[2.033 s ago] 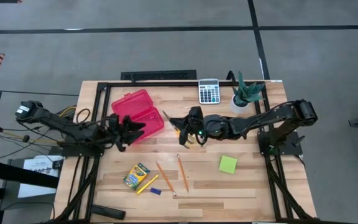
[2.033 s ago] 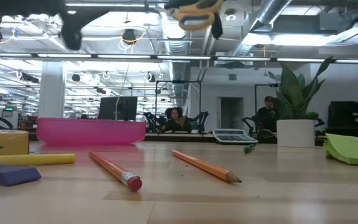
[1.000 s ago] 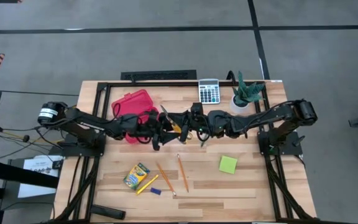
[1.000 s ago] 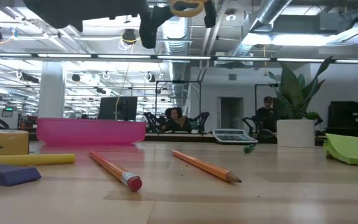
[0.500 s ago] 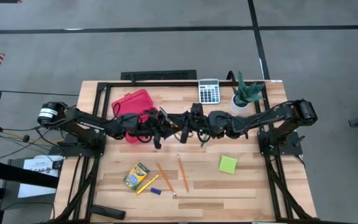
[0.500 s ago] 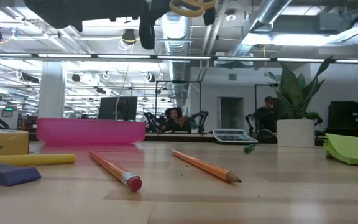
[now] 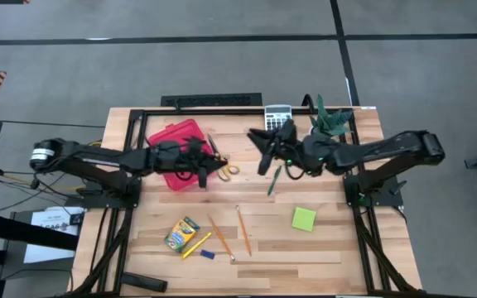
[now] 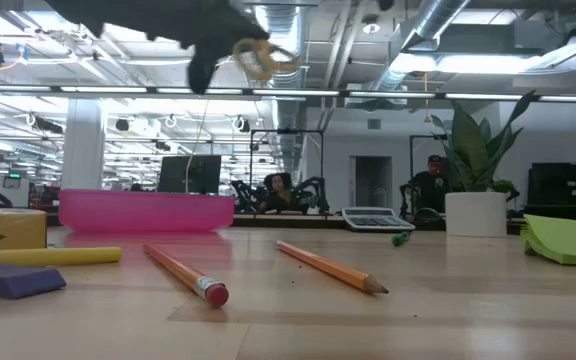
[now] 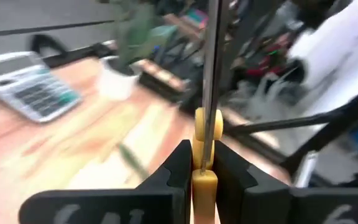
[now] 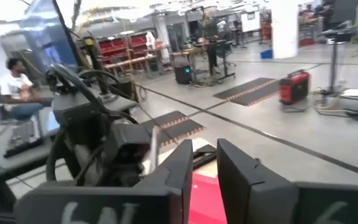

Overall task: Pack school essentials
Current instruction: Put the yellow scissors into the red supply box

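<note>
My left gripper point(image 7: 209, 166) is shut on the yellow-handled scissors point(image 7: 222, 165), in the air by the right edge of the open red case point(image 7: 180, 149). The handle loops show in the low view point(image 8: 264, 57). My right gripper point(image 7: 262, 154) is open and empty, to the right of the scissors and above the green pen point(image 7: 273, 180). On the table's near half lie two orange pencils point(image 7: 219, 236) point(image 7: 243, 229), the crayon box point(image 7: 181, 234), the yellow marker point(image 7: 195, 245), the blue eraser point(image 7: 208, 255) and the lime pad point(image 7: 304, 218). My left gripper pinches the scissors between its two fingers on the yellow handle part point(image 9: 204, 181) next to where the blades begin. The fingers come level from the table's left. The scissors are lifted clear of the table, with the blades point(image 9: 213, 56) sticking out beyond the fingertips.
A grey calculator point(image 7: 277, 110) and a potted plant point(image 7: 330, 122) stand at the far edge, behind my right arm. A black frame point(image 7: 139, 120) runs round the table's edges. People sit in the room beyond the table point(image 8: 282, 190).
The scissors have passed from my right gripper to my left. My right gripper has let go and drawn back toward the table's right and far edges. My left gripper has carried the scissors a little toward the left, to the red case.
</note>
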`<control>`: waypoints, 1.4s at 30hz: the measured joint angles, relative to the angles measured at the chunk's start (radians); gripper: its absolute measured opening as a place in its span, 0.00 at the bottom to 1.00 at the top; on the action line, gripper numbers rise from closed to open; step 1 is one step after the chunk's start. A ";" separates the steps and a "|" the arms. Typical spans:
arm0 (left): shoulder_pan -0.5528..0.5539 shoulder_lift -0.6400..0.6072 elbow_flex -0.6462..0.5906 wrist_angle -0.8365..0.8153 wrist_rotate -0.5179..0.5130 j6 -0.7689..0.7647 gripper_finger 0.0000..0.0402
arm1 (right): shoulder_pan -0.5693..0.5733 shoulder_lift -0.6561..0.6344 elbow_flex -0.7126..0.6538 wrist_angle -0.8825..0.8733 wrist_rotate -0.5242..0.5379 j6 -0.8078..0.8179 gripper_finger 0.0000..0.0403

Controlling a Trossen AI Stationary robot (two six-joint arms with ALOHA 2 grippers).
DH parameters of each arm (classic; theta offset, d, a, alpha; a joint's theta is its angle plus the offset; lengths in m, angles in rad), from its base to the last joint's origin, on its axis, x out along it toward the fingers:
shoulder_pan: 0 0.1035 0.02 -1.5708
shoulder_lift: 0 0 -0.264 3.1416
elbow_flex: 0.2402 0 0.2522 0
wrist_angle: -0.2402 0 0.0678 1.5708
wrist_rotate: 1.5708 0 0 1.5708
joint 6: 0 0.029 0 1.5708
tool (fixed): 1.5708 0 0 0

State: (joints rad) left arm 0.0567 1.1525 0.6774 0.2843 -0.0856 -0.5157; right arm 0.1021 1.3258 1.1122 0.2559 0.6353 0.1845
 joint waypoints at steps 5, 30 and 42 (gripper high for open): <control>0.081 -0.124 0.063 -0.448 0.046 0.025 0.06 | -0.001 -0.080 0.000 -0.133 0.003 0.000 0.23; 0.324 0.214 0.173 -1.136 0.196 0.471 0.07 | 0.003 -0.088 -0.001 -0.243 -0.008 0.035 0.23; 0.365 0.314 0.174 -1.105 0.356 0.612 0.08 | 0.003 -0.088 -0.001 -0.251 -0.008 0.031 0.23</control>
State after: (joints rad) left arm 0.4213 1.4664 0.8516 -0.8204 0.2700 0.0967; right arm 0.1047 1.2377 1.1114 0.0054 0.6277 0.2154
